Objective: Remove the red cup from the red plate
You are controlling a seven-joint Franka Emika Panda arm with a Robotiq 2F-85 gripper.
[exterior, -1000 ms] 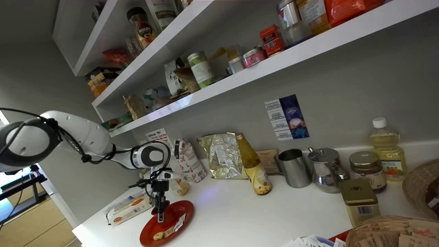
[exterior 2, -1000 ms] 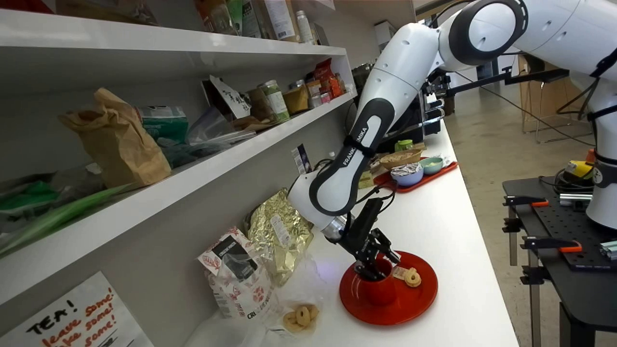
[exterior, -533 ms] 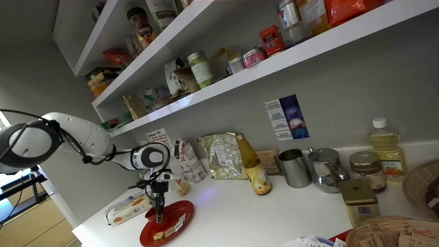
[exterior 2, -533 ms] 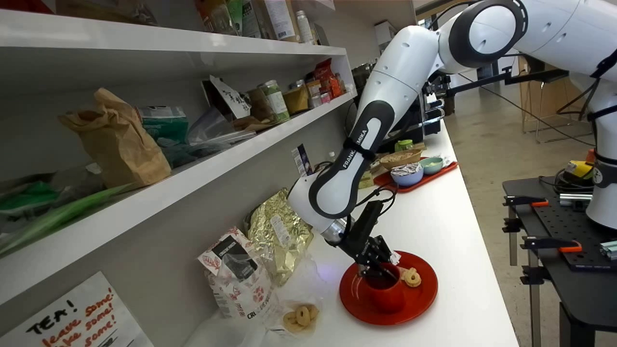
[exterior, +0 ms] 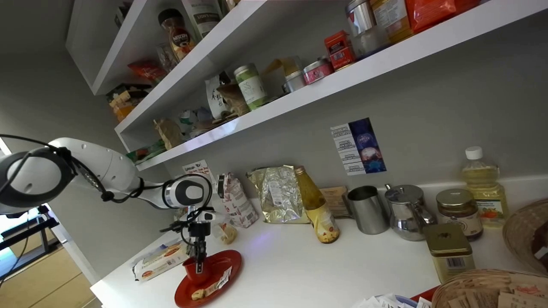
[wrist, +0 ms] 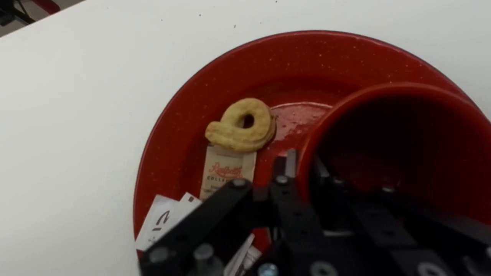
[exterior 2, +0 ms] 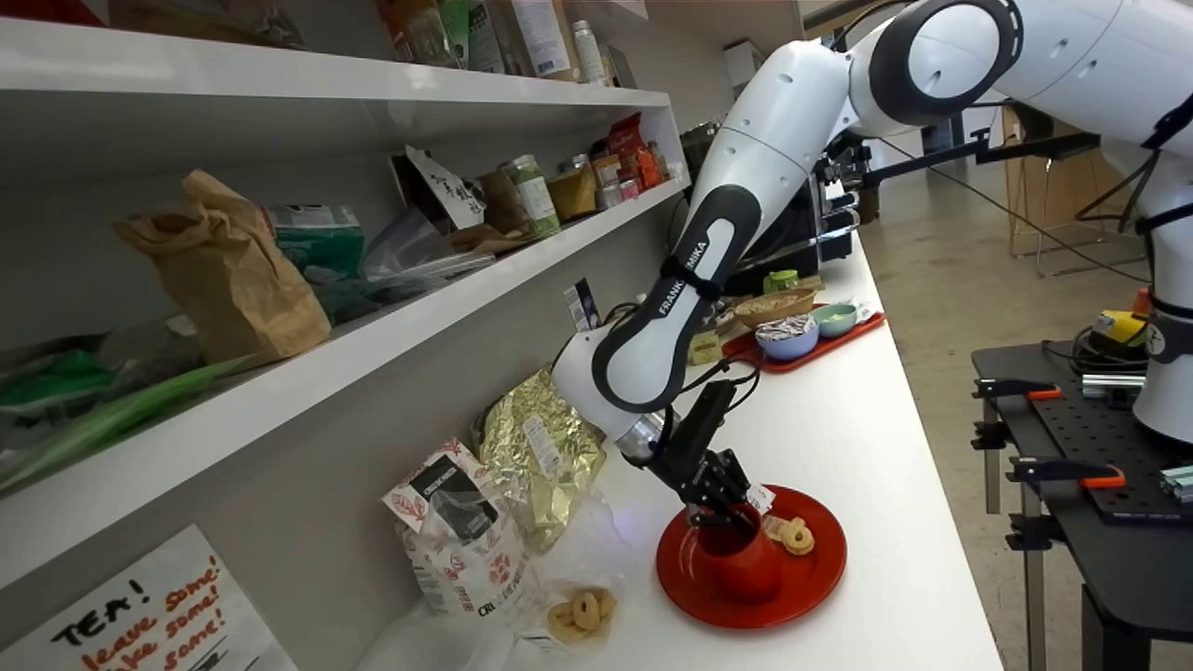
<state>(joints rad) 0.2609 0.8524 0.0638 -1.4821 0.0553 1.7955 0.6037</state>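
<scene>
The red cup [exterior 2: 748,568] is on the red plate [exterior 2: 809,589], leaning a little; whether its base touches the plate I cannot tell. My gripper [wrist: 305,165] is shut on the cup's wall in the wrist view: one finger [wrist: 291,163] lies outside the rim and the other reaches inside the dark cup [wrist: 414,153]. The red plate [wrist: 318,51] curves around behind it. In an exterior view the gripper [exterior: 199,268] hides part of the cup [exterior: 192,270], above the plate [exterior: 228,261].
A ring biscuit [wrist: 245,124] and sugar sachets [wrist: 226,170] lie on the plate beside the cup. Close by stand a bag of rings [exterior 2: 582,615], a patterned paper bag [exterior 2: 466,540] and a gold foil bag [exterior 2: 541,461]. A white shelf [exterior 2: 522,270] runs above.
The jaws, apart a second ago, have come together on the cup's wall. The cup has shifted and tipped slightly. The gripper dipped a little and has come up again.
</scene>
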